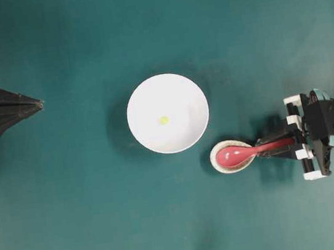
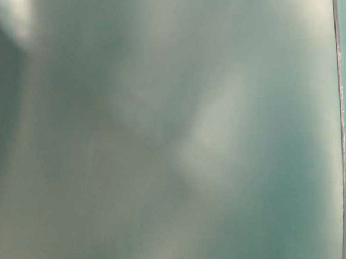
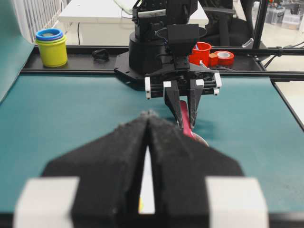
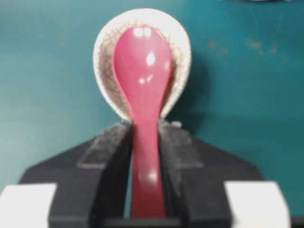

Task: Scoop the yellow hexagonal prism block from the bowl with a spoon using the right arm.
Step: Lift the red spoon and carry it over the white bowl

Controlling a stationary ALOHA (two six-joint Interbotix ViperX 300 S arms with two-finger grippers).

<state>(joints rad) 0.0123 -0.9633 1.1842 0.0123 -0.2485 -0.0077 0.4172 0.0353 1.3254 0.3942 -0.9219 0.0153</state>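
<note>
The white bowl sits mid-table with the tiny yellow hexagonal prism block lying near its centre. To its lower right the red-pink spoon rests with its scoop in a small speckled dish. My right gripper comes in from the right, level with the handle. The right wrist view shows the right gripper shut on the spoon at its handle, scoop still in the dish. My left gripper stays shut and empty at the far left, pointing toward the bowl.
Beyond the table's far rail, the left wrist view shows stacked yellow cups with a blue ring and red tape rolls. The table-level view is a blurred teal-grey surface with a sharp edge line and part of the white bowl at the right.
</note>
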